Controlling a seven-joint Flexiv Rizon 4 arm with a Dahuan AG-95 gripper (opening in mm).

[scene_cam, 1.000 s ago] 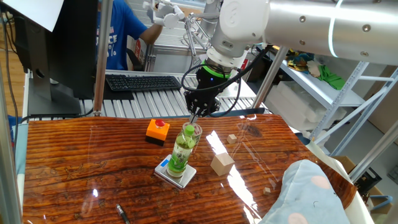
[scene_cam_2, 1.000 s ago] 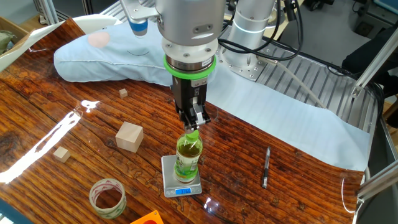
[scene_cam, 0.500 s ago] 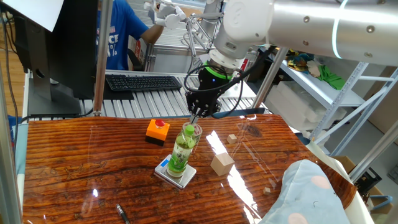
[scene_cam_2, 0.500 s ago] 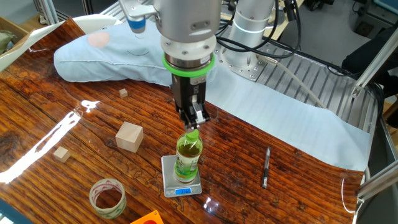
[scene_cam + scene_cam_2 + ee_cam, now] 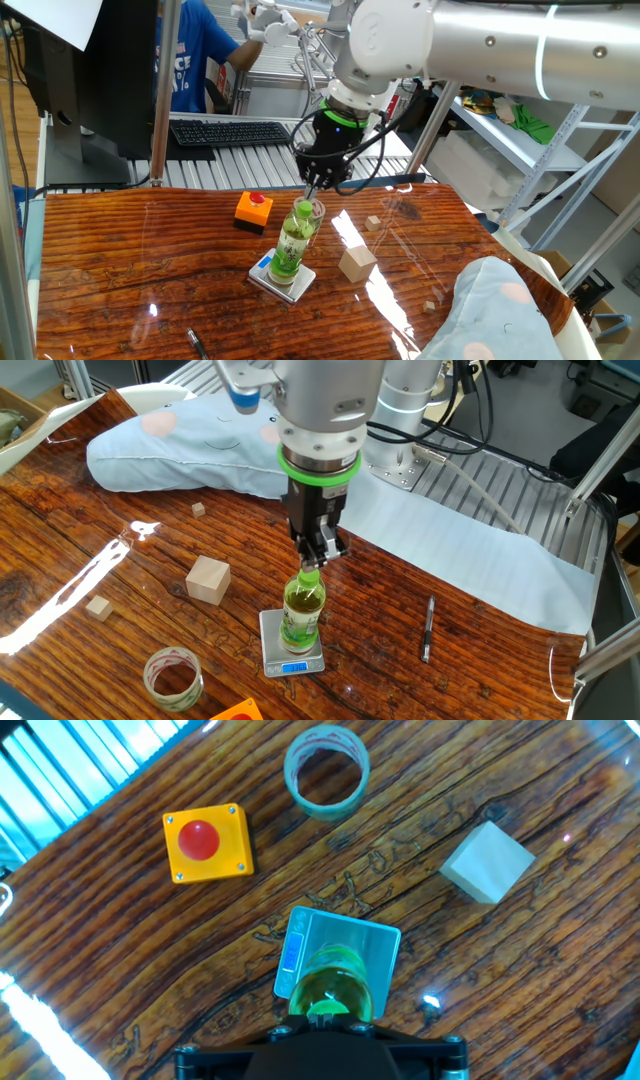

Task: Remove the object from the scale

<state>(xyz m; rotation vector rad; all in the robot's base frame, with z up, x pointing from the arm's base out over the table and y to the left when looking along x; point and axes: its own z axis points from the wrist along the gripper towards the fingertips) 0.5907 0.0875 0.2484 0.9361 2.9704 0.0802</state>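
One fixed view: the bottle [image 5: 291, 243] stands upright on the scale [image 5: 281, 277], mid-table and well clear of the table [image 5: 120, 270] edges. The gripper [image 5: 312, 195] hangs just above the light-green cap, its fingers close together; whether they touch the cap cannot be told. An orange box [image 5: 254, 210] lies near on the far left, a tan cube [image 5: 356, 263] just to the right. Bare wood lies open in front and to the left. The green label's print is too small to read.

The other fixed view: the gripper [image 5: 311, 565] is just above the bottle's cap, the narrow-set fingers not around it. The scale [image 5: 291, 644] shows a blue display at its near edge, digits unreadable. A pen [image 5: 428, 628] lies apart on the right, the tape roll [image 5: 173, 678] at lower left, the cube [image 5: 207, 580] to the left.

Hand view: the cap [image 5: 325, 1011] sits at the bottom edge, directly under the hand. The scale [image 5: 375, 948] lies square beneath it, with open wood all round. The box [image 5: 207, 842], tape roll and cube [image 5: 487, 861] stand apart.
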